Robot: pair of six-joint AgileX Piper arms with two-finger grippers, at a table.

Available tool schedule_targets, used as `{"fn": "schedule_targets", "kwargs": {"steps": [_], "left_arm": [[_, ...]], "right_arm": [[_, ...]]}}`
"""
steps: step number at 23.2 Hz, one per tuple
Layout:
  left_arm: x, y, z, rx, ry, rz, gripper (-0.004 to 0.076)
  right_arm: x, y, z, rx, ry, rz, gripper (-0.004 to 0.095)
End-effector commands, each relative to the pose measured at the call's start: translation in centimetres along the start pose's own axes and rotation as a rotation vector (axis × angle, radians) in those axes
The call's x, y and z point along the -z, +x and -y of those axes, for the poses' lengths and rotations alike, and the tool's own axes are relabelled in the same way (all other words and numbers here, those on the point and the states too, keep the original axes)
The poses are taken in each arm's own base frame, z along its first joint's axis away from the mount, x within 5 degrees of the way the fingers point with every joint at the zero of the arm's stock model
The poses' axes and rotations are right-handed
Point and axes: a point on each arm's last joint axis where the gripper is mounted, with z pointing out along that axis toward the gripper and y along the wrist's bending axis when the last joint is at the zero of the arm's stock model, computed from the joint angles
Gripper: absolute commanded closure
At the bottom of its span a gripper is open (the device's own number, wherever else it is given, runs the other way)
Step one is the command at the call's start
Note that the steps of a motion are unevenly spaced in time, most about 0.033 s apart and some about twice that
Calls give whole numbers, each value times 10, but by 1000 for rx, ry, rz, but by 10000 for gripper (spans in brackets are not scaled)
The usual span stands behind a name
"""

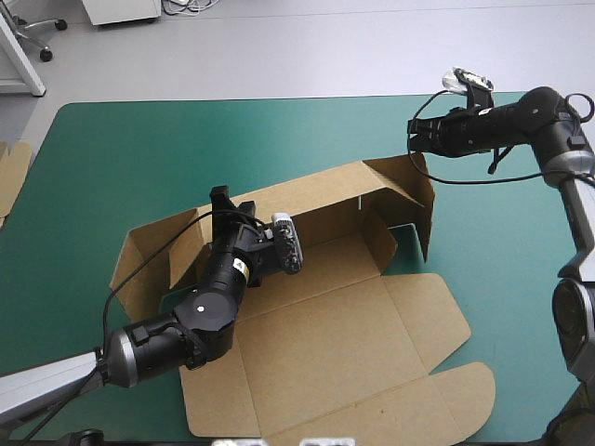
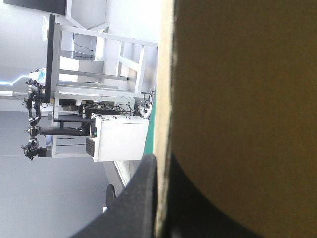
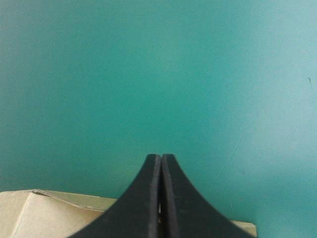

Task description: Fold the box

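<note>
While the box (image 1: 325,325) sits mid-bench (image 1: 139,149), you are only partway through. Its far wall (image 1: 316,195) stands, the end walls (image 1: 409,195) lean half raised with nothing that looks tucked, and the lid (image 1: 372,400) lies flat toward the near edge. Your left fingers (image 2: 138,198) pinch the far wall's top edge, with the board between them. Your right fingers (image 3: 148,198) are pressed together over bare bench, just beyond the box's far right corner. Nothing lies inside the box; only your left arm (image 1: 200,311) crosses it.
</note>
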Motion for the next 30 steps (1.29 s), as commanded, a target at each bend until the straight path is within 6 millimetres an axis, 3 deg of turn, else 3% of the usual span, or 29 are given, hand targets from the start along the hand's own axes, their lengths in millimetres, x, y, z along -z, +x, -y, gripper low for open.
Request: {"fn": "schedule_targets", "kwargs": {"steps": [1,6,14,18,25,30], "left_arm": [[7,-3,-17,38,-56,25,738],[7,-3,-17,40,-52,28,738],[7,-5,-16,41,-43,44,738],[7,-5,-16,42,-42,44,738],[7,-5,-16,45,-39,42,738],[7,-5,-15,61,-29,43,738]], "right_arm": [[25,-2,-19,42,-45,11,941],[26,9,-22,47,-75,-107,942],[48,13,-37,92,-80,-94,942],[41,22,-32,72,-84,-125,942],[35,48,-24,85,-72,-91,941],[43,84,-26,191,-96,72,940]]}}
